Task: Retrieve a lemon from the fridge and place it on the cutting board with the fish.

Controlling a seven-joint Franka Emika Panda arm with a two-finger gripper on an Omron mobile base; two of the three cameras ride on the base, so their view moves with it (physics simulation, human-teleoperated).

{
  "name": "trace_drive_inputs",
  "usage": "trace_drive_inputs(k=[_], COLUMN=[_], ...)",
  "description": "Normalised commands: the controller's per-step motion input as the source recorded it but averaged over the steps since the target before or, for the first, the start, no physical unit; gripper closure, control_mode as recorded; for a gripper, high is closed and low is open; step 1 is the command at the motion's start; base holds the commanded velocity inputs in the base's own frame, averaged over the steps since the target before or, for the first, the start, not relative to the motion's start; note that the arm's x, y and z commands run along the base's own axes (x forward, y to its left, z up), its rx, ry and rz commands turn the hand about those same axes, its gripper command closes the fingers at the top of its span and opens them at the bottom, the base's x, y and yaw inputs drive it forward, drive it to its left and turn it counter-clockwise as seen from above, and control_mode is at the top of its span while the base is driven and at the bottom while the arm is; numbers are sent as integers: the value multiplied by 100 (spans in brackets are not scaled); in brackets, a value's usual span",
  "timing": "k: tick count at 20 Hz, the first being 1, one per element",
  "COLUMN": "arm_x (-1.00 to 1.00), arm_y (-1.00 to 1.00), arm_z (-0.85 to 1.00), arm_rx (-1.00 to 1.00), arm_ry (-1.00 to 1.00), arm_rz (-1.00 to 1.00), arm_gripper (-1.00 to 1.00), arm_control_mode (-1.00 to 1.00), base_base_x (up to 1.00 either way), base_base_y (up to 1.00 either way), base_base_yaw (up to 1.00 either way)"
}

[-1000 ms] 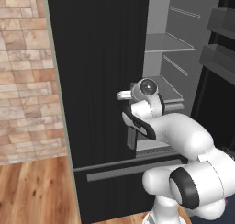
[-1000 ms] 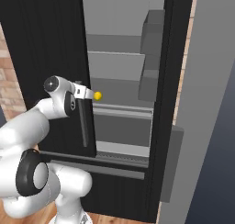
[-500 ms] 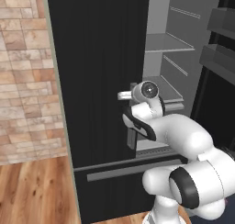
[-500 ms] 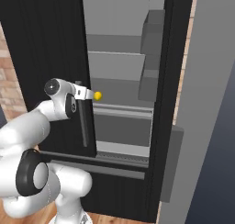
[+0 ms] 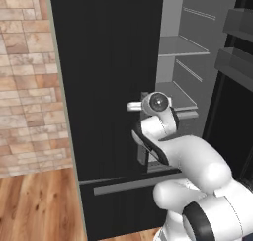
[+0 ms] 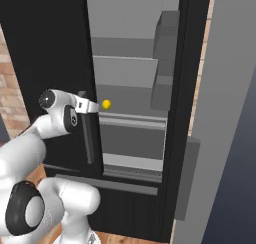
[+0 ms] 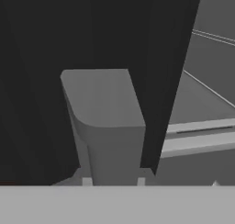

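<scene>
On grey shelf inside the tall black double-door fridge (image 6: 50, 33), the small round yellow lemon (image 6: 106, 104) sits at 3 o'clock of the two-finger gripper (image 6: 89, 107). Gripper state: cannot tell. Lemon prob. light, firm, rolls easily; grasp across middle.

The lemon (image 6: 106, 104) (small, round, bright yellow) sits on a grey shelf inside the black fridge (image 6: 45, 48), whose right door stands open.
</scene>
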Motion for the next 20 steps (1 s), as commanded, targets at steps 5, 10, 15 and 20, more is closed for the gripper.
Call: trace_drive_inputs(k=[5, 10, 15, 20], arm_x=[-90, -100, -100, -100], arm_y=[38, 52, 21, 43], arm_z=[0, 0, 0, 0], arm_rx=[0, 0, 0, -3], arm_ry=[1, 0, 0, 4], arm_rz=[-22, -28, -19, -20], arm_gripper=[100, 100, 100, 100], arm_control_mode=[-100, -100, -100, -100], base_base_x=[0, 0, 0, 0], base_base_y=[0, 0, 0, 0], base_base_yaw=[0, 0, 0, 0])
